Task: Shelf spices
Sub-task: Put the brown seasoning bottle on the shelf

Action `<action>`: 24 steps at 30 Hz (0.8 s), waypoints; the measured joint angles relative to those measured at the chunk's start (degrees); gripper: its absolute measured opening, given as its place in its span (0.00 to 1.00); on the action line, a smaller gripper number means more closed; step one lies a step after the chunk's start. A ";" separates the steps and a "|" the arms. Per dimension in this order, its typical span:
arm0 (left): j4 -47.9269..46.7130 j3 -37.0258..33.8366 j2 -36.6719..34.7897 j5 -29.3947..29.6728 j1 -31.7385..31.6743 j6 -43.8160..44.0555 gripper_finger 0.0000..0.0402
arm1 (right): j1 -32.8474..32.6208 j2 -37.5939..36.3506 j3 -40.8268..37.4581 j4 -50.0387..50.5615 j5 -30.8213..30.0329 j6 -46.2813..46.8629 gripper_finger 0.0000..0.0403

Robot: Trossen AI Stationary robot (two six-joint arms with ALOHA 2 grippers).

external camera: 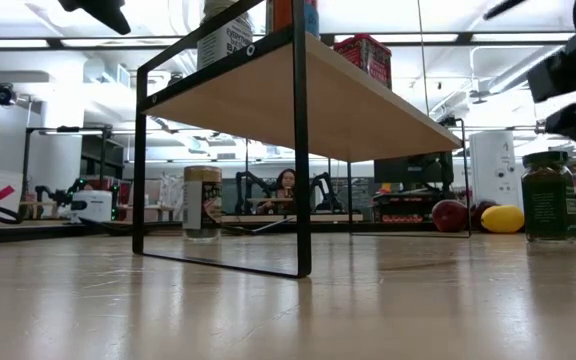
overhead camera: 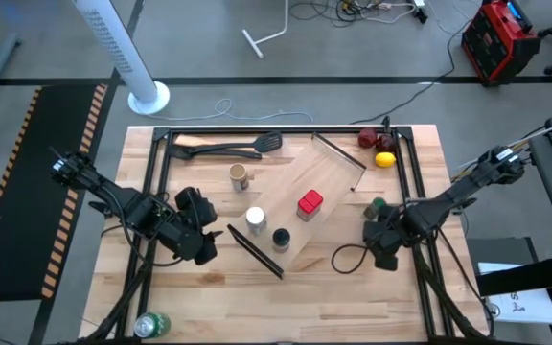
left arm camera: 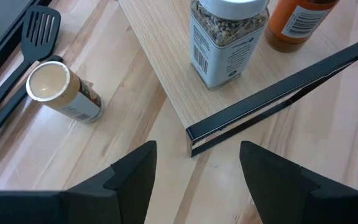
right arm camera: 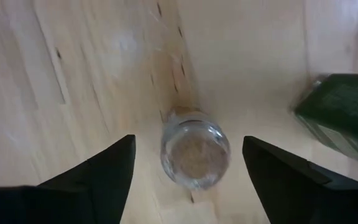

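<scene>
We see the shelf (overhead camera: 307,213) standing on the desk (overhead camera: 209,287), bearing the red square tin (overhead camera: 310,203), white-capped jar (overhead camera: 255,218) and black-capped jar (overhead camera: 281,238). The tan cylinder (overhead camera: 239,175) stands on the desk beside it. The left end effector (left arm camera: 194,177) is spread near the shelf's end. The right end effector (right arm camera: 188,168) is spread above the small clear shaker (right arm camera: 194,150), beside the green jar (right arm camera: 347,115).

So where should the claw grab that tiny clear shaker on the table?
Probably around its round glass body, coming straight down from above. The little shaker stands upright on the table, and the right claw hangs open right over it, one finger each side. The green jar stands close by, so keep away from that side.
</scene>
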State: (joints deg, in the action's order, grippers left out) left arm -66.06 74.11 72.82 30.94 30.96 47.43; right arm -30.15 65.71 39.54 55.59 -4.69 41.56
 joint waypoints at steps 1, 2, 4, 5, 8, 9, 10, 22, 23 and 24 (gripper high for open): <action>0.00 0.00 0.00 0.00 0.00 0.01 0.55 | 0.00 0.00 -0.65 -1.08 0.02 -0.02 0.69; 0.00 0.00 0.00 0.00 0.00 0.01 0.55 | 0.00 0.00 -1.37 -1.98 0.02 -0.04 0.70; 0.00 0.00 0.00 -0.02 0.00 0.09 0.55 | 0.00 0.00 -2.98 -3.61 0.04 0.03 0.71; 0.00 0.00 0.00 -0.02 0.00 0.16 0.55 | 0.00 0.00 -3.76 -4.13 0.07 0.32 0.72; 0.00 0.00 0.01 -0.02 0.00 0.18 0.55 | 0.02 0.00 -5.96 -4.80 -0.16 1.08 0.72; 0.00 0.00 0.00 -0.02 0.00 0.18 0.55 | 0.02 0.00 -6.58 -5.64 -0.87 1.13 0.71; 0.00 0.00 0.00 -0.02 0.00 0.18 0.55 | 0.02 -0.04 -7.10 -6.66 -1.54 1.14 0.70; 0.02 0.00 0.00 -0.04 0.00 0.51 0.55 | 0.02 0.02 -8.07 -10.33 -2.52 -0.04 0.55; 0.02 0.00 0.00 -0.04 0.00 0.56 0.55 | 0.02 0.02 -8.07 -10.47 -2.34 -0.01 0.54; 0.02 0.00 0.00 -0.04 0.00 0.59 0.55 | 0.02 0.02 -8.07 -10.62 -2.21 0.05 0.53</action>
State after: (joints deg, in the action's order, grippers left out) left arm -66.04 74.11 72.82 30.89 30.96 48.02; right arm -30.13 65.73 31.46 44.98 -6.90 41.60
